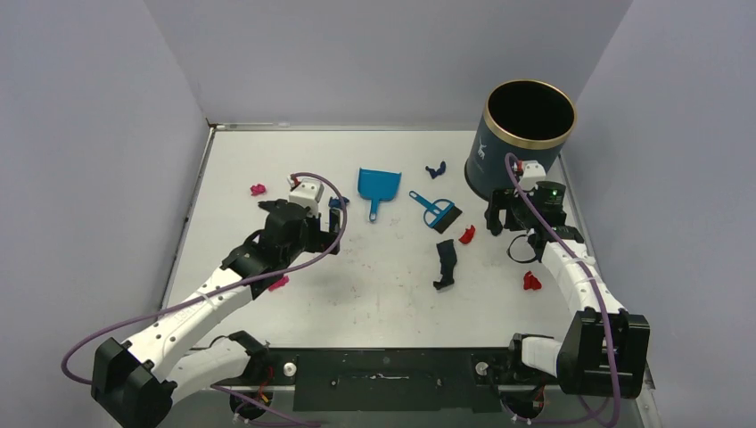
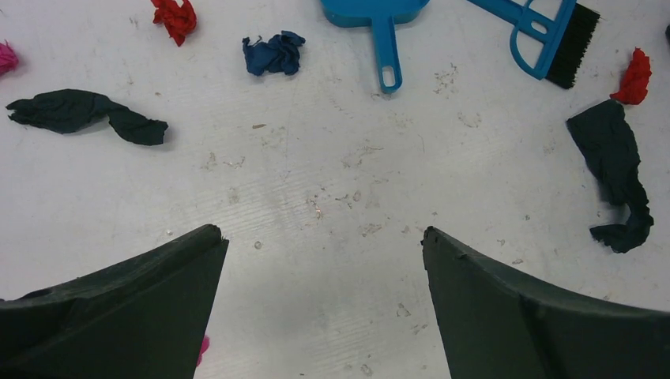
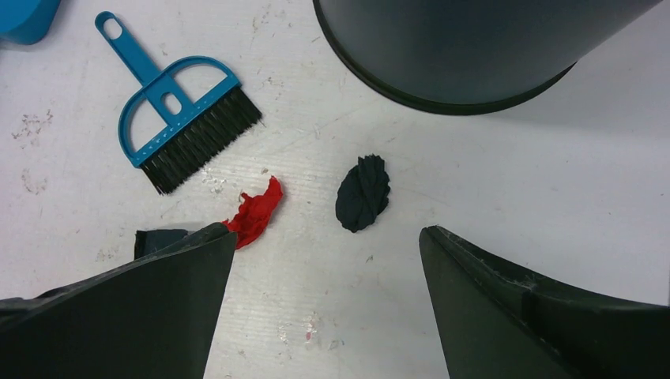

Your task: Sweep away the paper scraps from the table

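Top external view, crumpled paper scraps (image 1: 445, 264), smudged off-white table (image 1: 392, 294), left fingers (image 2: 126, 308) apart, right fingers (image 3: 126, 308) apart

Wrist views: dustpan, bin (image 3: 474, 47) cropped at top edge; pink scrap (image 2: 5, 57) cropped left.

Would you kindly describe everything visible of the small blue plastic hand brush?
The small blue plastic hand brush lies flat on the off-white table, unheld. It has a thin handle ending in a loop, an arched head with open cut-outs and short black bristles. It rests between the blue plastic dustpan and the dark cylindrical bin, touching neither; a crumpled red paper scrap lies near its bristles, apart.
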Available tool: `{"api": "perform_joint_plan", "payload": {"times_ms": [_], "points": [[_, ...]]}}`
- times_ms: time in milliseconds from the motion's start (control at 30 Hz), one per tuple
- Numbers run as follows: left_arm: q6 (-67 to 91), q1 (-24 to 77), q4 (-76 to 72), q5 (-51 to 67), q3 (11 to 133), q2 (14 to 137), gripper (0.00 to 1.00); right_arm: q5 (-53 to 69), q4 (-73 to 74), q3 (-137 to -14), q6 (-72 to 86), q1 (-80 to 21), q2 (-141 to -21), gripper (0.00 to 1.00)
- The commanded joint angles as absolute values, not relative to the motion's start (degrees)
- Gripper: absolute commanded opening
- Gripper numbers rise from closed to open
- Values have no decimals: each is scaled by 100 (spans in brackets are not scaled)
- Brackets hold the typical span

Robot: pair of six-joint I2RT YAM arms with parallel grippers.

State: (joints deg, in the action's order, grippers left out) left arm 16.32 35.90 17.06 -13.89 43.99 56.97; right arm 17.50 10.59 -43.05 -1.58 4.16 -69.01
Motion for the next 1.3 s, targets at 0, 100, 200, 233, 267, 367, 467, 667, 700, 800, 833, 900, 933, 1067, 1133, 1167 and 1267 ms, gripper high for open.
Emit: {"api": "perform_joint_plan", "payload": {"times_ms": [0, 100, 200, 233, 267, 367, 467, 667, 700, 800, 833, 900, 933, 1067, 1133, 1167, 1267], "points": [[1666, 3621, 1540, -1291, 4462, 5795, 95, 1608, 685, -4375, -133, 451, -6813, 90], [1659, 3621, 1501, -1140, 4478, 5822, 95, 1790, 699, -4284, -442, 465, -6741, 90], [1647, 3617, 1444, -831, 4508, 5874, 94, 2473, 888, -4237, -1130, 468, -6618, 90], [1645, 3619, 1435, -740, 4513, 5907, 94, 2718, 971, -4232, -1310, 466, -6547, 90], [1639, 3620, 1426, -641, 4517, 5928, 93, 2825, 977, -4192, -1349, 461, -6463, 90], [1642, 3613, 1435, -508, 4545, 6012, 93, 3043, 903, -4052, -1452, 458, -6281, 90], [1639, 3621, 1518, -492, 4603, 6078, 92, 3168, 982, -4077, -1588, 459, -6360, 90], [1643, 3618, 1547, -636, 4563, 6031, 91, 2951, 1172, -4258, -1773, 145, -6596, 90], [1650, 3621, 1555, -628, 4555, 6037, 91, 2745, 1243, -4358, -1880, -57, -6626, 90], [1668, 3621, 1600, -645, 4580, 6100, 90, 2172, 1429, -4589, -2185, -786, -6784, 93], [1672, 3621, 1622, -668, 4598, 6119, 90, 2106, 1460, -4636, -2272, -924, -6847, 95], [1716, 3621, 1657, -680, 4621, 6157, 90, 1936, 1463, -4766, -2376, -1150, -7029, 100], [1734, 3621, 1669, -677, 4625, 6168, 90, 1847, 1487, -4862, -2426, -1271, -7205, 96], [1766, 3616, 1688, -692, 4644, 6223, 89, 1683, 1598, -5418, -2454, -1557, -7904, 75], [1780, 3608, 1732, -764, 4673, 6243, 89, 1689, 1661, -5732, -2454, -1657, -8282, 63], [1788, 3612, 1756, -804, 4675, 6242, 89, 1665, 1686, -5915, -2446, -1719, -8480, 61], [1800, 3612, 1763, -898, 4652, 6212, 89, 1547, 1660, -6329, -2401, -1883, -8998, 58]]}}
